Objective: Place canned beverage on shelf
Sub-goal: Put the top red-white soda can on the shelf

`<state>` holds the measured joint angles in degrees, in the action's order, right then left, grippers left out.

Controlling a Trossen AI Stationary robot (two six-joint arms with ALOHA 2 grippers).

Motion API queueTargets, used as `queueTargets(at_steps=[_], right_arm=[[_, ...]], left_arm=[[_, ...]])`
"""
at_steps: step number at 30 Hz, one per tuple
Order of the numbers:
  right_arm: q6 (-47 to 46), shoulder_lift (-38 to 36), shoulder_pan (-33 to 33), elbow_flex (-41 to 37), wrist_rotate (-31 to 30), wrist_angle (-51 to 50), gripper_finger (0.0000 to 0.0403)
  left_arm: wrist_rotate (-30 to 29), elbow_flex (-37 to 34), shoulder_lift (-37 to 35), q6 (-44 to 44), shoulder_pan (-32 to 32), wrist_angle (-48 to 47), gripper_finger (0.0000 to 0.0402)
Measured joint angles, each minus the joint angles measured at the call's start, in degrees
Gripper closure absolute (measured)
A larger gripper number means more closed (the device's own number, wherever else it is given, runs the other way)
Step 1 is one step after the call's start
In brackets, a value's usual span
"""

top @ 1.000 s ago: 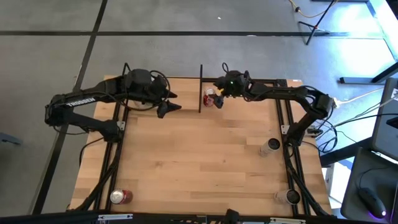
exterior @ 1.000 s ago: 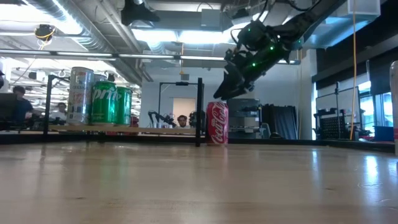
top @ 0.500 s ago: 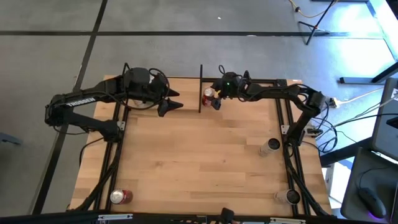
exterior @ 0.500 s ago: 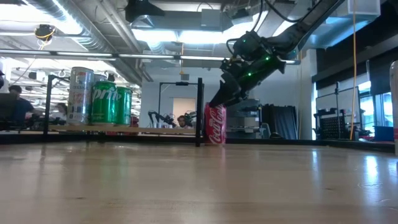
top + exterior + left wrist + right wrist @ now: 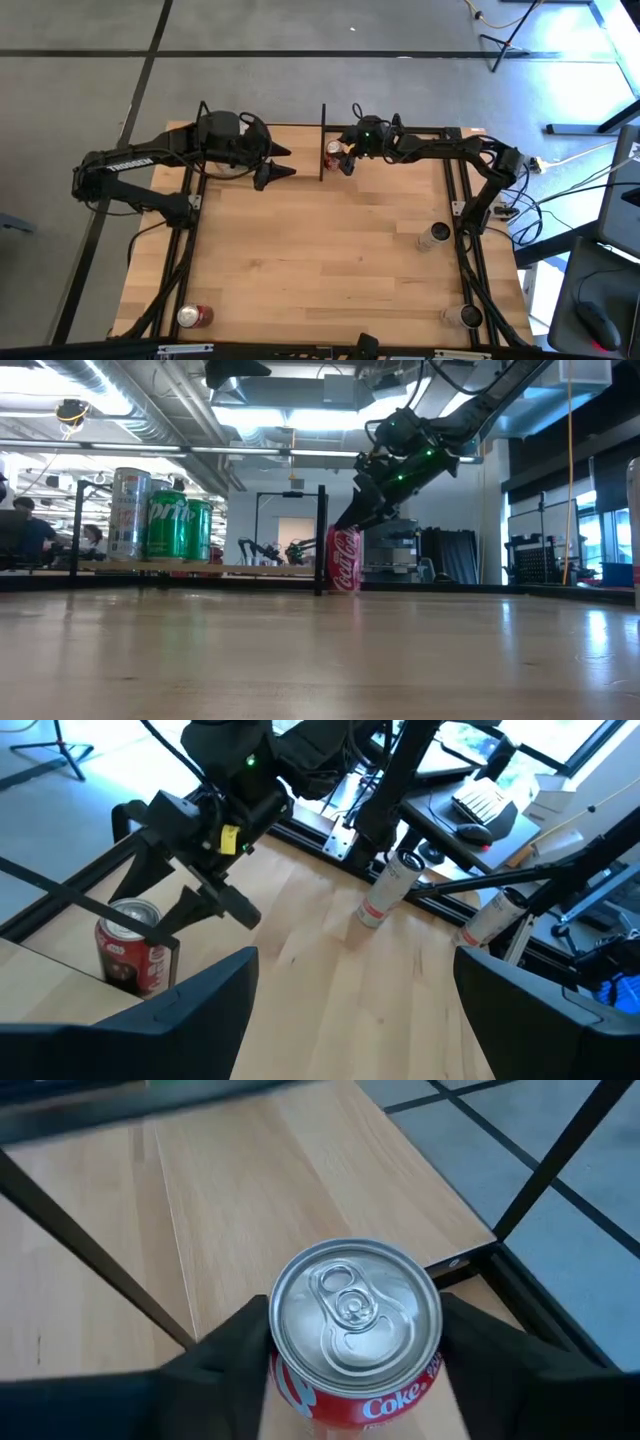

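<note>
A red Coke can (image 5: 343, 560) stands upright at the table's far edge, just right of the shelf's black end post (image 5: 320, 540); it also shows in the high view (image 5: 335, 152) and the right wrist view (image 5: 355, 1325). My right gripper (image 5: 345, 160) is shut on it. The shelf (image 5: 200, 568), a light-wood board in black rods, bears a silver can (image 5: 130, 515) and two green cans (image 5: 167, 525) on their bases. My left gripper (image 5: 278, 160) hangs open and empty by the shelf's front, its fingers wide apart in the left wrist view (image 5: 350, 1020). My right gripper pinches the can's upper wall, just under the rim (image 5: 285, 1380), between its two fingers (image 5: 225, 1355), one on each side. The fingers slant down from above and from the table's right. The can is upright, its base at table level; whether it rests there I cannot tell.
A red can (image 5: 193, 316) stands near the table's near left corner. Two silvery cans sit by the right edge, one midway (image 5: 433, 236) and one near the front (image 5: 466, 316). Black frame rails (image 5: 185, 250) run along both table sides.
My right gripper has come down and toward the table's left, its fingers dropping around the red can's top. The can has shifted a little left, closer to the shelf's end post, staying upright.
</note>
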<state>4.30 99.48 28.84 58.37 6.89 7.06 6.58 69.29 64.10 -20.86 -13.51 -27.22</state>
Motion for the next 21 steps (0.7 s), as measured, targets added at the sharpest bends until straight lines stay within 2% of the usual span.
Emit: queueTargets(at_steps=[2,6,14,21], right_arm=[[0.0,-0.1,0.0,0.0,0.0,0.0,0.0207],[-0.2,-2.0,0.0,-0.2,-0.3,-2.1,0.0207],[-0.8,-10.5,-0.2,-0.2,-1.7,-12.5,0.0207],[-3.1,-15.6,-4.7,-0.3,-2.6,-20.2,0.0207]], left_arm=[[-0.1,0.0,0.0,0.0,0.0,0.0,0.0079],[-0.1,0.0,0.0,0.0,0.1,-0.3,0.0079],[-0.2,0.0,-0.1,1.6,2.5,-0.6,0.0079],[-1.1,0.0,-0.2,4.4,5.1,-4.3,0.0079]])
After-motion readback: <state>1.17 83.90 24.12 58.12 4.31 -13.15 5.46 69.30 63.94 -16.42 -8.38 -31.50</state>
